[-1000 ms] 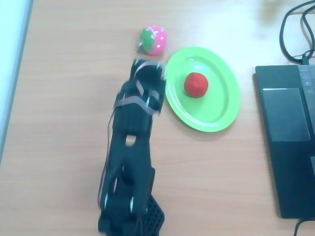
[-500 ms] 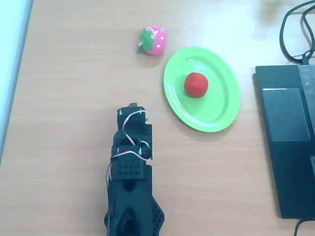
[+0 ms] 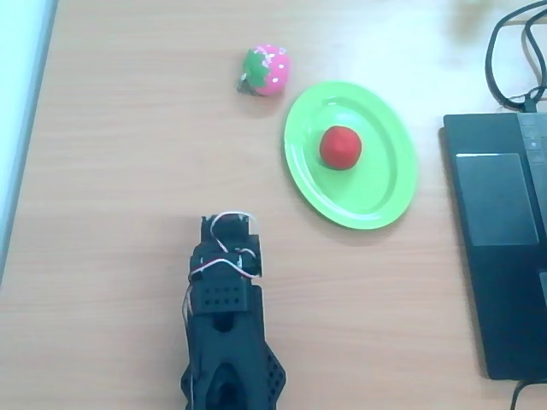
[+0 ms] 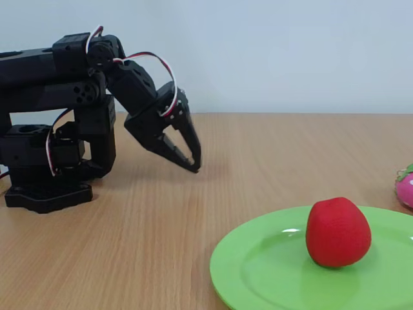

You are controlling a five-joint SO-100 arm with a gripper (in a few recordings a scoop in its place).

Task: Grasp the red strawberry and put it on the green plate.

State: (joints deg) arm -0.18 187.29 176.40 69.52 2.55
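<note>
The red strawberry lies on the green plate, a little toward its upper left in the overhead view. My gripper is folded back near the arm's base, well to the lower left of the plate in the overhead view. It points down at the table. Its fingers meet at the tips with nothing between them. Bare wood separates it from the plate.
A pink white-dotted strawberry toy lies just beyond the plate's upper left rim. A black laptop and cables fill the right edge. The arm's base stands at the left in the fixed view.
The arm has pulled back from beside the plate's left rim toward its base and folded up. The red strawberry and plate have stayed put.
</note>
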